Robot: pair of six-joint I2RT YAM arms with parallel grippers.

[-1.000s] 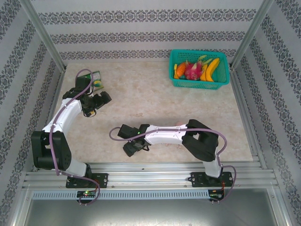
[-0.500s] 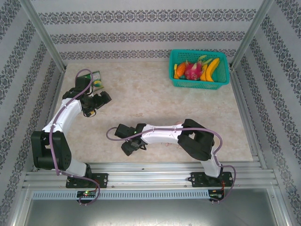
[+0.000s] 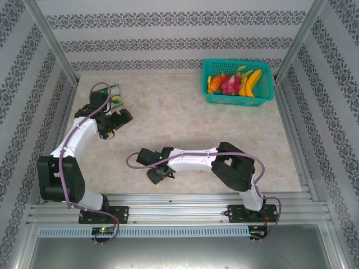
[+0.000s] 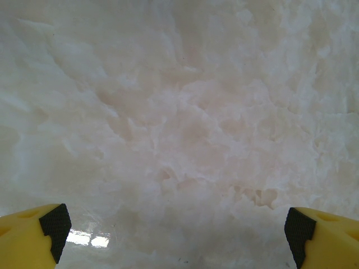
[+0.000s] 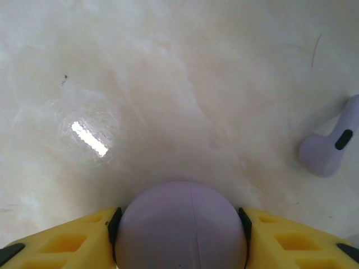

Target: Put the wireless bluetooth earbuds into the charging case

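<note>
Earbud (image 5: 328, 148) — pale lilac, lying beside the right gripper (image 5: 179, 222), stem slanting away from its fingers, bulb nearer — right gripper pinches the round lilac case (image 5: 180, 210); left gripper (image 4: 179, 227) spread wide.

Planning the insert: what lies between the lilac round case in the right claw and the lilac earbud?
Bare tabletop, in the right wrist view: nothing sits between the lilac round case, gripped by the right claw, and the lilac earbud.
</note>
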